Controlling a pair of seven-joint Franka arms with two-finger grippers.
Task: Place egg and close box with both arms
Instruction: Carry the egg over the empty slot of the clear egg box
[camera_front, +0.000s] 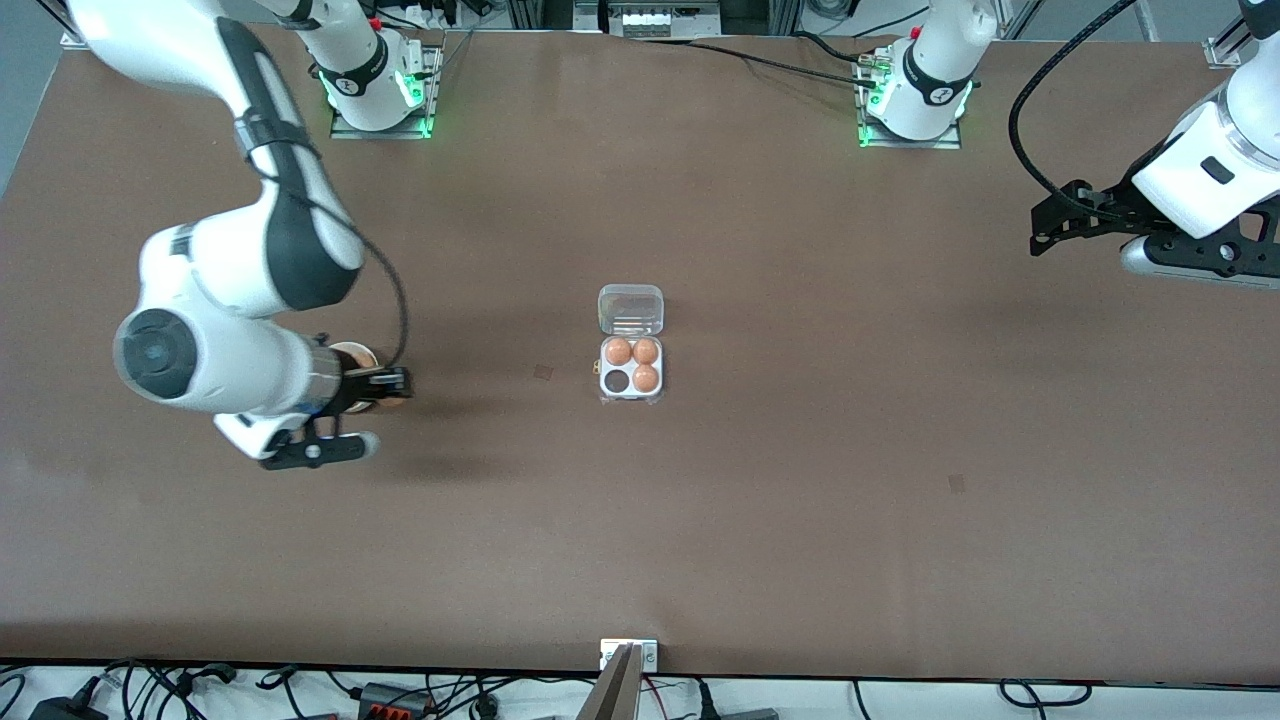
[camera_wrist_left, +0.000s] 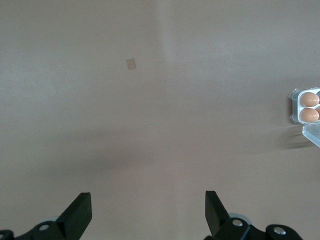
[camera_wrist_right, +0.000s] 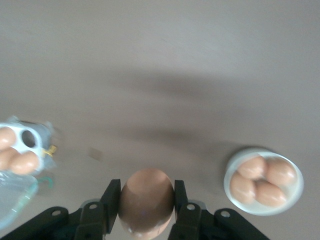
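**Right gripper clamped on an egg, box open with one cell free**

Brown tabletop (camera_front: 800, 480), matte, wide, with both arm bases along its edge farthest from the front camera. Cables run off the table at both long edges.

Box (camera_front: 631, 368): sits about mid-table. White tray, four cells. Three cells hold orange-brown eggs; the fourth, the one nearest the front camera on the right arm's side, shows dark and vacant. Clear hinged lid (camera_front: 631, 309) lies folded back flat on the table, on the side of the tray farther from the front camera. Lid open.

Right gripper (camera_wrist_right: 146, 200): up in the air over the right arm's end of the table, well apart from the box. Fingers (camera_wrist_right: 111, 200) narrowed onto the egg (camera_wrist_right: 146, 206), one pad on each side of it; the right wrist view shows the egg seated squarely between them, blunt end toward the camera. In the front view the gripper (camera_front: 385, 385) is largely masked by the arm's own wrist.

Bowl (camera_wrist_right: 263, 181): round, white, holds four more eggs of the same colour. It stands on the table toward the right arm's end, near the right gripper; in the front view only its rim (camera_front: 352, 350) shows past the arm.

Left gripper (camera_wrist_left: 148, 212): hangs over bare table at the left arm's end, well apart from the box. Fingers spread wide, nothing between them. Left arm waits. The left wrist view catches the edge of the box (camera_wrist_left: 306, 107) with two eggs showing.
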